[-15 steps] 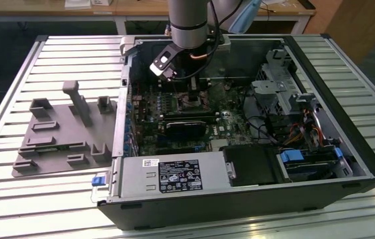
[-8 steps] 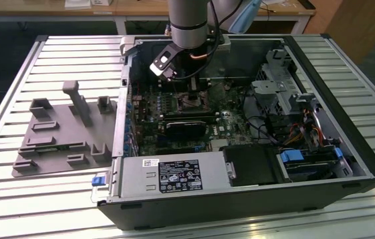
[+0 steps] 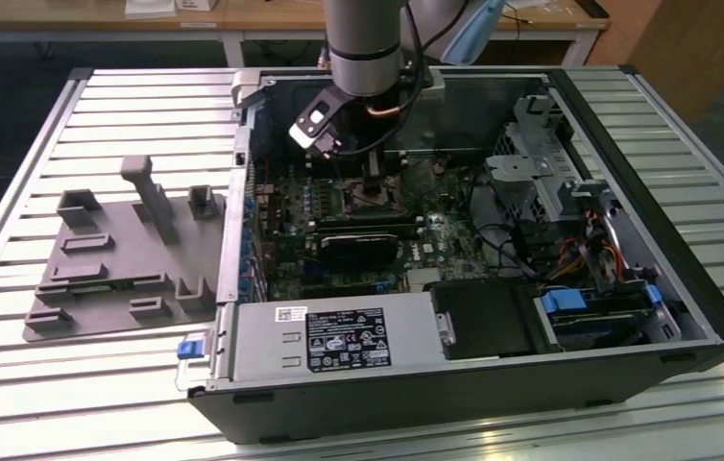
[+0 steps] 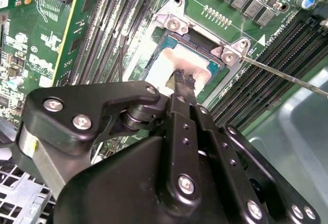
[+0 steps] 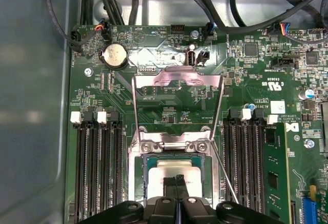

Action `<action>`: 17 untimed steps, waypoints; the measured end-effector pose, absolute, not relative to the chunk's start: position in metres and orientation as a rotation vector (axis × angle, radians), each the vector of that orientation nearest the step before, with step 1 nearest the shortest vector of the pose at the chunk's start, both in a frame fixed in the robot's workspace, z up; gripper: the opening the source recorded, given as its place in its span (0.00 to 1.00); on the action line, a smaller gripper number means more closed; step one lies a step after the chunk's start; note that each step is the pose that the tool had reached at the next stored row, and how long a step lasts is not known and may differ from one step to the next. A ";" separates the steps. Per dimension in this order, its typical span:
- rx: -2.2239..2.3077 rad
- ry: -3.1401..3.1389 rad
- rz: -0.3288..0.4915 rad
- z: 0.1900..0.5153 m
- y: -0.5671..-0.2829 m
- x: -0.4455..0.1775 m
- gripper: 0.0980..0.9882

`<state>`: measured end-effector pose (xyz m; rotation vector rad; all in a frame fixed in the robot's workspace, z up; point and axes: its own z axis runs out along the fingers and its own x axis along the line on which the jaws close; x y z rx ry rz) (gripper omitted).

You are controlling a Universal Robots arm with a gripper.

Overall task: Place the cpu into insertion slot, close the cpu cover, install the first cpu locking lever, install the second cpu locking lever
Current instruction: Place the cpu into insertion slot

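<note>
The cpu [image 5: 196, 175] lies flat in the insertion slot [image 5: 135, 175], with the cpu cover [image 5: 177, 77] swung open. I see the gripper [image 5: 177, 179] with fingers pressed together, gripping nothing, tips at the cpu's metal top. I judge the chip light, rigid, slippery and fragile underneath: handle by opposite edges only

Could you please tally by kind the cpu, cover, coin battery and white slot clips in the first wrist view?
Pale silvery square cpu: 1
Thin silvery metal cpu cover frame: 1
Round silver coin battery: 1
White clips at the memory slot ends: 4
Total: 7
</note>
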<state>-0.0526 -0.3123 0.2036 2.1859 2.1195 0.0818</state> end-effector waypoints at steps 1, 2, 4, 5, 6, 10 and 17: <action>2.186 2.119 0.082 0.203 -0.312 -0.053 0.00; 2.186 2.119 0.082 0.202 -0.312 -0.053 0.00; 2.186 2.119 0.082 0.201 -0.312 -0.052 0.00; 2.186 2.119 0.082 0.200 -0.312 -0.052 0.00; 2.186 2.119 0.082 0.200 -0.312 -0.052 0.00; 2.186 2.119 0.081 0.199 -0.312 -0.052 0.00; 2.186 2.119 0.082 0.199 -0.312 -0.052 0.00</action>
